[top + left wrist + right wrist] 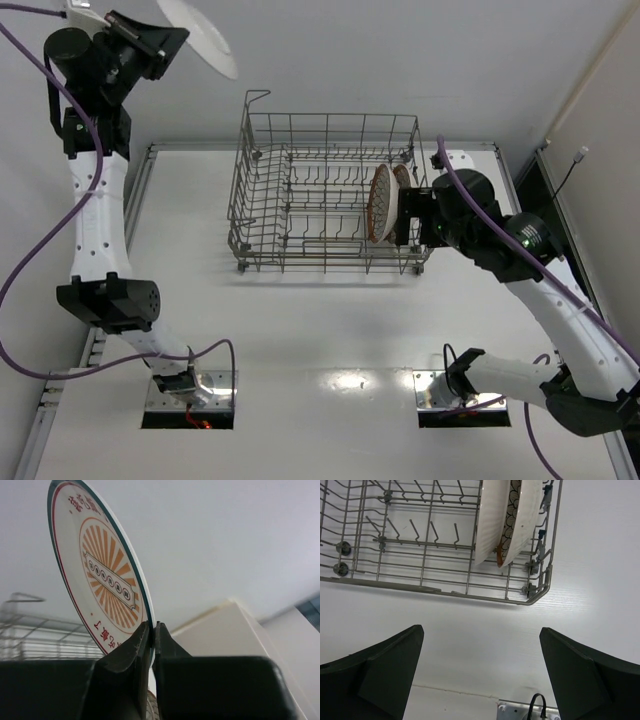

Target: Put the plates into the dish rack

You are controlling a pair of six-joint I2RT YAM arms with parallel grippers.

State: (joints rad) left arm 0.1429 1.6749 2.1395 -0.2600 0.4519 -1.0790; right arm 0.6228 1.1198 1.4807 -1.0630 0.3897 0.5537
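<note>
The grey wire dish rack [330,195] stands at the middle of the table. Two patterned plates [383,202] stand upright between its tines at the right end; they also show in the right wrist view [507,520], inside the rack [420,550]. My left gripper [165,38] is raised high at the far left, shut on the rim of a third plate [198,32]. The left wrist view shows that plate's orange sunburst face [102,570] pinched between my fingers, the gripper [152,630] shut on it. My right gripper [480,635] is open and empty, just outside the rack's right end [412,218].
Two metal mounting plates [190,395] [455,400] hold the arm bases at the near edge. The table's raised frame edge [150,150] runs along the far left. A wall [590,90] rises at the right.
</note>
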